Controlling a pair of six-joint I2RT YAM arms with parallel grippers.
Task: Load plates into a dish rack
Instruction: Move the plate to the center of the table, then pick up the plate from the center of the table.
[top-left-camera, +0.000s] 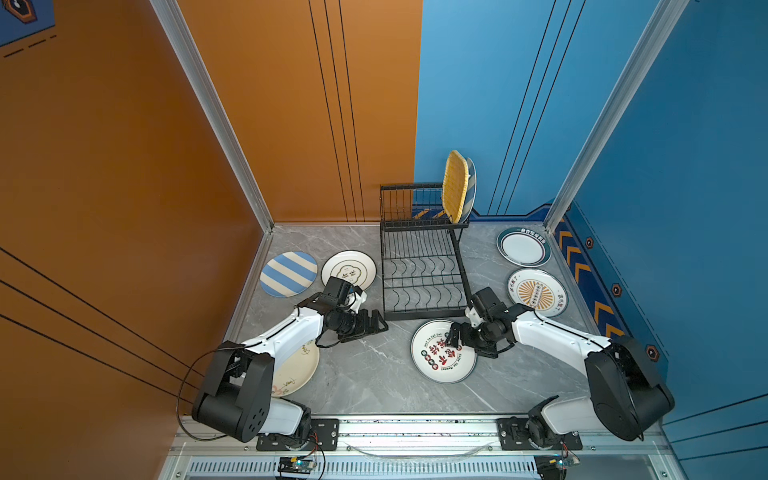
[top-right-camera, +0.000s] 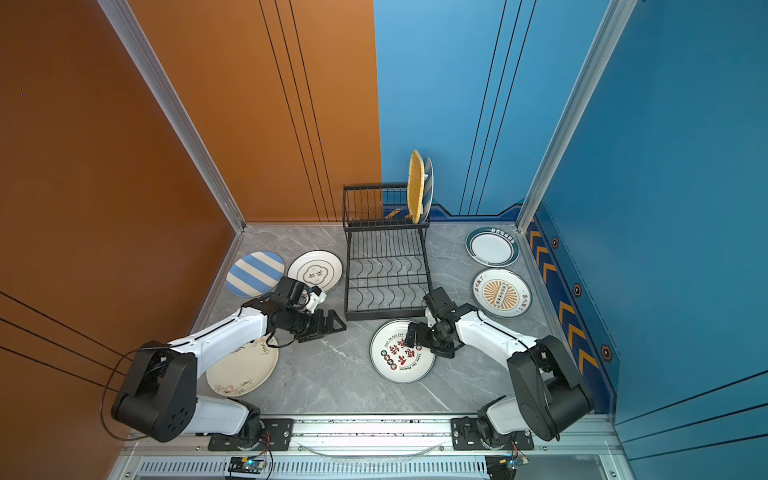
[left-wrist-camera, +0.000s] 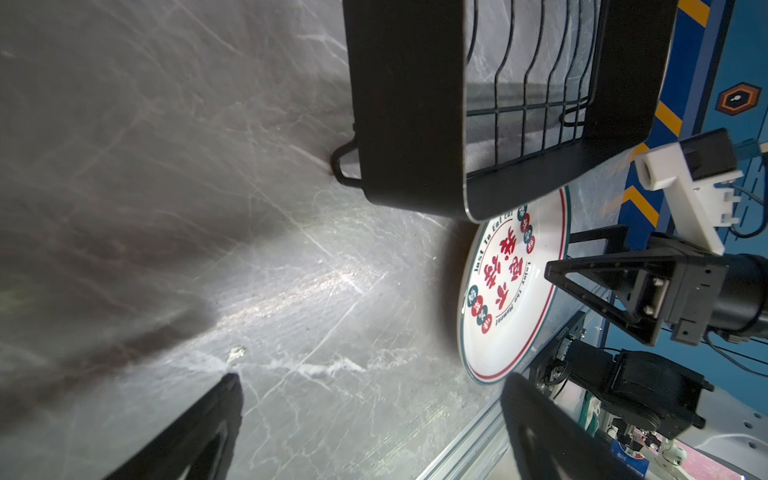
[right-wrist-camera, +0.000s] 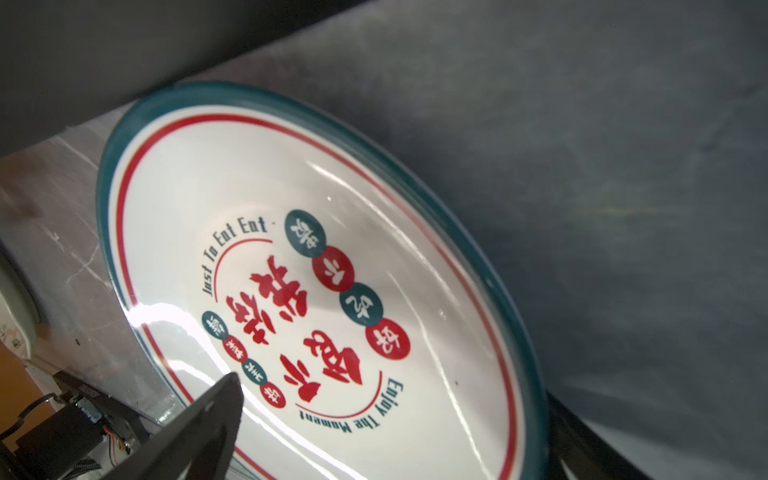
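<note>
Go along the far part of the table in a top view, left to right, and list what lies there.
blue-and-cream striped plate → white plate with a dark emblem → dish rack → teal-rimmed plate

The red-lettered plate (top-left-camera: 432, 365), at 6 o'clock from the dish rack (top-left-camera: 419, 270) in both top views, reads "Just To Eat Eat" at 11 o'clock of its centre design and "Enjoy The Moment" at 5 o'clock, around large red Chinese characters. Characters on the teal-rimmed plate (top-left-camera: 523, 246), the sunburst plate (top-left-camera: 537, 292) and the cloud-emblem plate (top-left-camera: 348, 270), and script on the cream plate (top-left-camera: 297, 370), are too small to read.
</note>
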